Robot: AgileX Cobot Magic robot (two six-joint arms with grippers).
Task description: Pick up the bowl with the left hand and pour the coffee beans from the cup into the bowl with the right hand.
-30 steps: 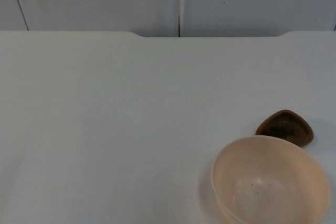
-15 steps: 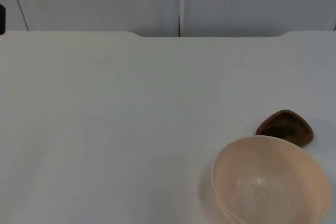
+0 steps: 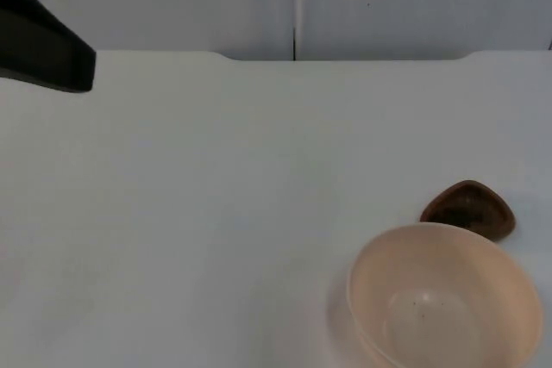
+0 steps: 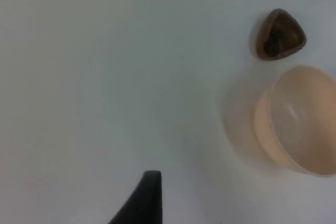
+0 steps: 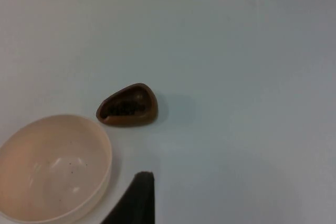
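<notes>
A pale peach bowl stands at the table's near right, with only a few dark specks on its bottom. Just behind it sits a small brown cup with a rounded three-cornered shape. The right wrist view shows dark coffee beans inside the cup, with the bowl beside it. My left arm reaches in at the far left, well away from both. My left gripper hangs over bare table, apart from the bowl and cup. My right gripper hovers high above the table.
The white table top runs back to the grey partition wall, which has a dark vertical seam. A shallow notch marks the table's far edge.
The left arm has come into the top view from the upper left corner and reached further in. Bowl and cup have stayed where they were.
</notes>
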